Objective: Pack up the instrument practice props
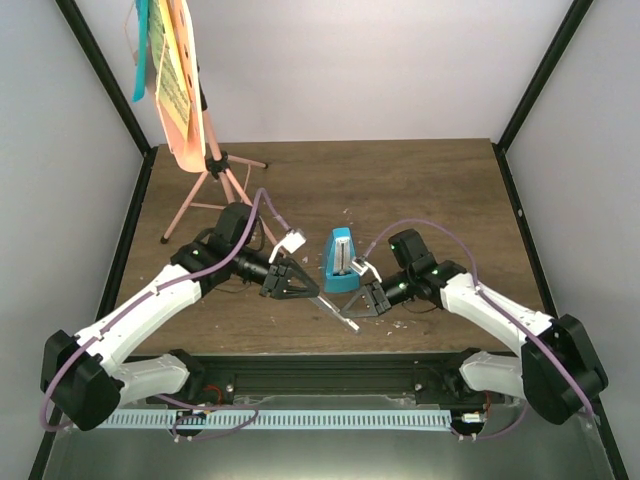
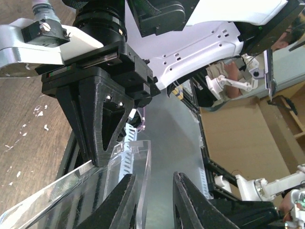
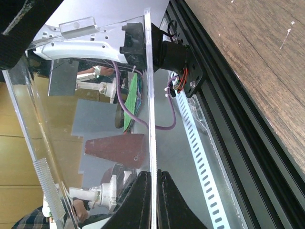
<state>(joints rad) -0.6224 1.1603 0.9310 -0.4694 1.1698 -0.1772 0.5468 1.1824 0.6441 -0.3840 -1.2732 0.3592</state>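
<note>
The blue wedge metronome (image 1: 341, 260) stands uncovered at mid-table. Its clear cover (image 1: 338, 312) is held in the air just in front of it, between both arms. My right gripper (image 1: 362, 305) is shut on one thin wall of the cover (image 3: 86, 95), fingertips (image 3: 153, 172) pinching the edge. My left gripper (image 1: 316, 292) faces it from the left. In the left wrist view the jaws (image 2: 153, 177) stand apart around another wall of the cover (image 2: 100, 186), which lies against one finger. The salmon-pink music stand (image 1: 205, 170) stands at the back left with yellow and blue music sheets (image 1: 172, 75) on its desk.
The stand's tripod legs (image 1: 190, 205) spread close behind my left arm. A black rail (image 1: 330, 375) and a slotted white strip (image 1: 300, 418) run along the near table edge. Small white flecks lie on the wood around the metronome.
</note>
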